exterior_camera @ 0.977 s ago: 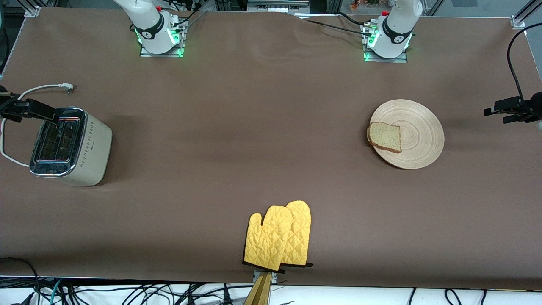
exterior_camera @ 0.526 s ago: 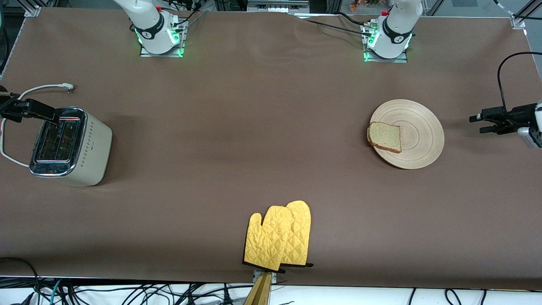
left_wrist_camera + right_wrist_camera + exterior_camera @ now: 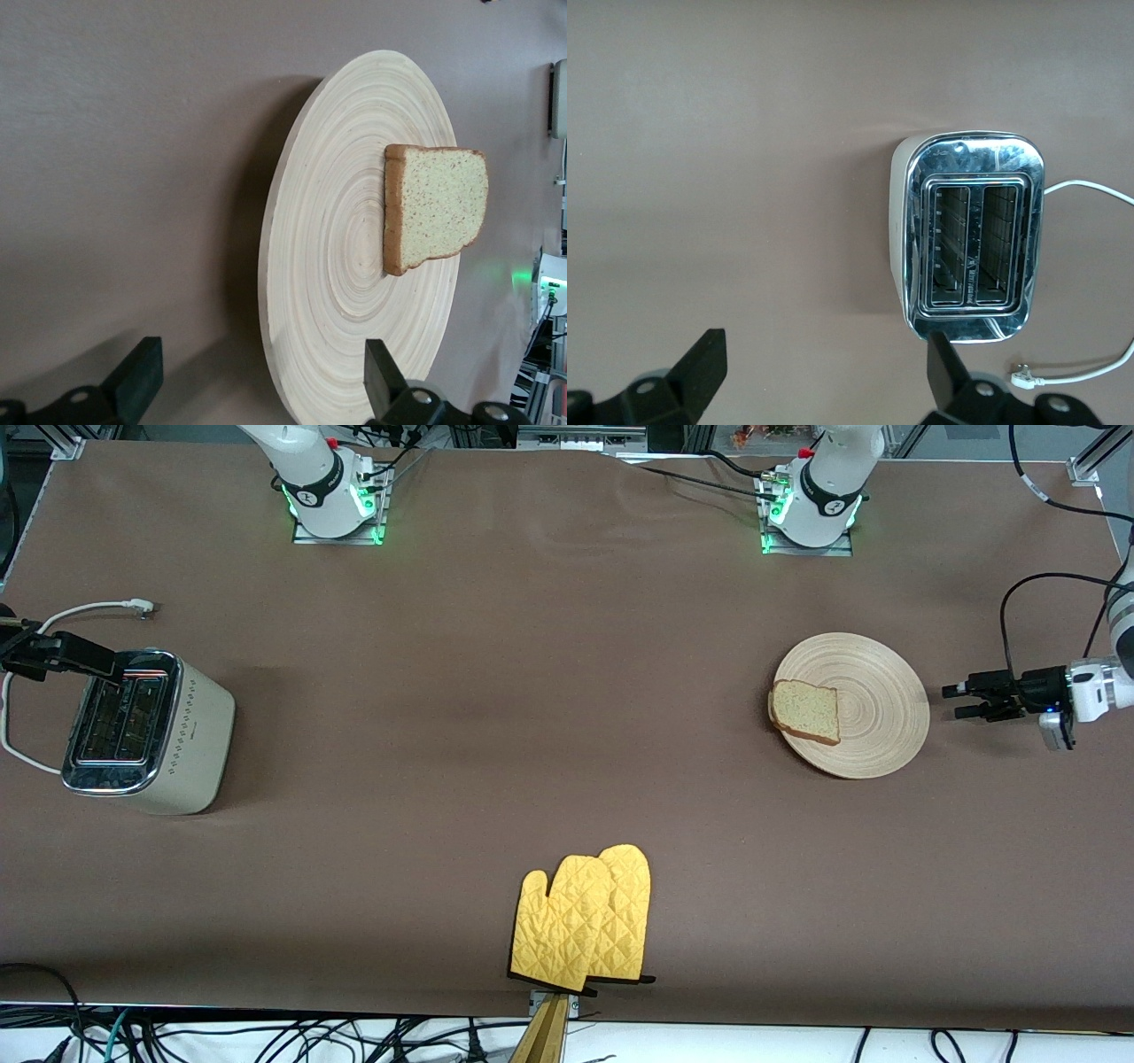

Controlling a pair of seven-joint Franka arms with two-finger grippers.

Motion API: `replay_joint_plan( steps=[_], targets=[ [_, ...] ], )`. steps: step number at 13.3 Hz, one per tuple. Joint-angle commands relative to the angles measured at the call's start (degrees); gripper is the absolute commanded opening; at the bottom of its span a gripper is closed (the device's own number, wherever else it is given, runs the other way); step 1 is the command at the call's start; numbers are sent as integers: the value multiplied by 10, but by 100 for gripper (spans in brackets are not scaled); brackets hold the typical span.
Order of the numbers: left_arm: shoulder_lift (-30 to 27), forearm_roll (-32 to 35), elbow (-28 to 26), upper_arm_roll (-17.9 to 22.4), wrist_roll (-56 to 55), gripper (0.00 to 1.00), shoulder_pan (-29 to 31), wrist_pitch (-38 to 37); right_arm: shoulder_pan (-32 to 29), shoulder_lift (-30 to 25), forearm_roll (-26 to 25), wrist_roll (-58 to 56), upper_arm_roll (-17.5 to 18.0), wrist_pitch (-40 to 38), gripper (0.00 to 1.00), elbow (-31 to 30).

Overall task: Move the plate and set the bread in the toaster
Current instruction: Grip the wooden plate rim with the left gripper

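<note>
The light wooden plate (image 3: 877, 691) lies toward the left arm's end of the table, with the bread slice (image 3: 804, 710) on its rim nearest the table's middle. My left gripper (image 3: 955, 701) is open and empty, just off the plate's rim away from the bread. In the left wrist view the plate (image 3: 345, 266) and bread (image 3: 436, 208) lie ahead of the left gripper (image 3: 261, 363), whose jaws are still just short of the rim. The cream toaster (image 3: 146, 731) stands at the right arm's end. My right gripper (image 3: 104, 664) waits open above it; the right wrist view shows the toaster's empty slots (image 3: 970, 235) ahead of the gripper (image 3: 819, 354).
A pair of yellow oven mitts (image 3: 585, 926) lies at the table's edge nearest the front camera. The toaster's white cord (image 3: 80, 611) curls on the table beside it, its plug loose (image 3: 1023, 376).
My left gripper has moved in from the table's end toward the plate's rim. The right arm, plate, bread and toaster have not moved.
</note>
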Motion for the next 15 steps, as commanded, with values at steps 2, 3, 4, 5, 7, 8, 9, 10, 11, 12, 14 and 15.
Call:
replay_joint_plan(
  steps=[2,3,4,5,7,8,9,10,11,12,14,15],
  targets=[
    [18,-35,-1,-17,19,100,6,-18,-2,-8,9,-6,0,7,100,-10],
    [19,-36,-4,-22,19,97,6,-21,-2,-8,9,-6,0,7,100,-10],
    [21,-36,-5,-23,19,92,6,-22,-2,-8,9,-6,0,7,100,-10],
    [26,-37,-6,-26,20,87,6,-22,-2,-8,9,-6,0,7,100,-10],
    [34,-47,-11,-28,21,73,6,-22,-2,-8,9,-6,0,7,100,-10],
    [36,-48,-12,-30,30,65,6,-22,-2,-8,9,-6,0,7,100,-10],
    [39,-49,-13,-31,35,59,5,-22,-2,-8,8,-6,0,7,100,-10],
    [41,-52,-17,-31,35,54,5,-20,-2,-8,9,-6,0,7,100,-10],
    [43,-52,-20,-31,35,46,5,-19,-2,-8,8,-6,0,7,100,-10],
    [44,-52,-21,-31,35,35,5,-19,-2,-8,9,-6,0,7,100,-10],
    [47,-52,-21,-31,34,8,4,-18,-2,-8,9,-6,0,7,100,-10],
    [49,-52,-21,-31,32,0,3,-15,-2,-8,9,-6,0,7,100,-10]
  ],
)
